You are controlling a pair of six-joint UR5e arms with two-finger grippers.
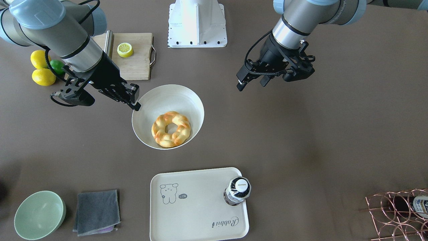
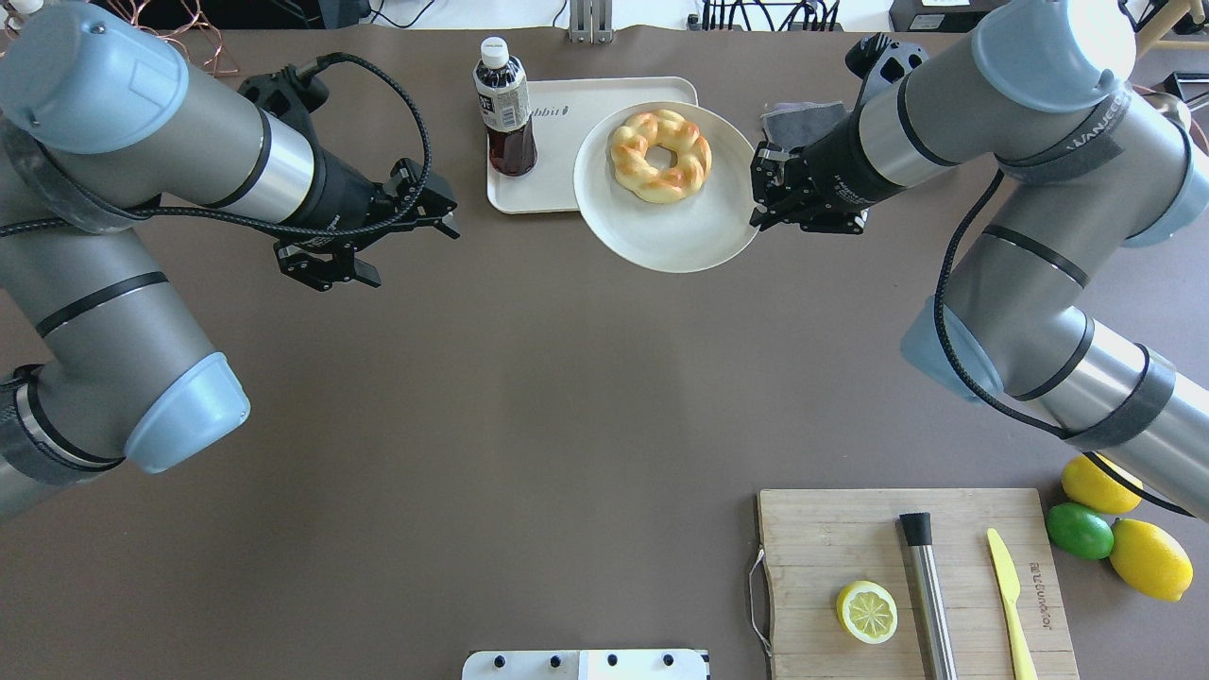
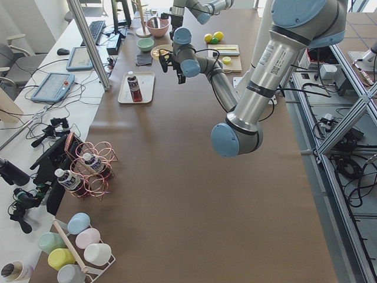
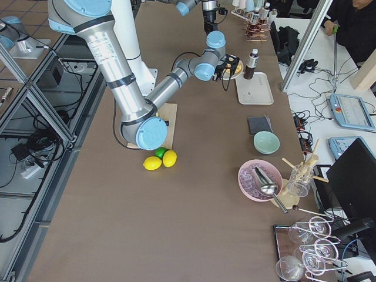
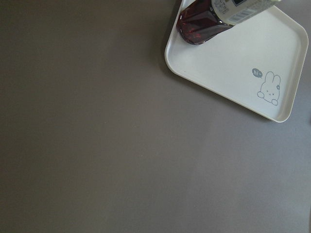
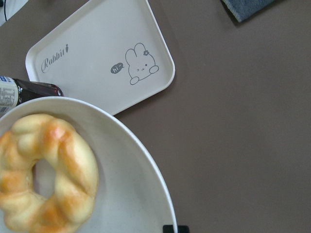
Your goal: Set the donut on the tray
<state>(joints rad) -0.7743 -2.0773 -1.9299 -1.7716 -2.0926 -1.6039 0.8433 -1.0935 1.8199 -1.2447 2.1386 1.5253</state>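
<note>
Right fingers [image 1: 135,104] clamp plate [image 1: 187,97] rim — donut [image 1: 160,130] aboard; left fingers [image 1: 241,80] seemingly spread.

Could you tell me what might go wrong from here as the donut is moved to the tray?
1. The right gripper holds the plate only by its rim, so the plate may sag or slip.
2. The donut lies loose on the plate and might slide off short of the tray.
3. The bottle stands on the tray; the plate could knock it over.

Braided golden donut [image 1: 171,129] on plate [image 1: 187,97], cream tray [image 1: 197,207] nearby
</note>
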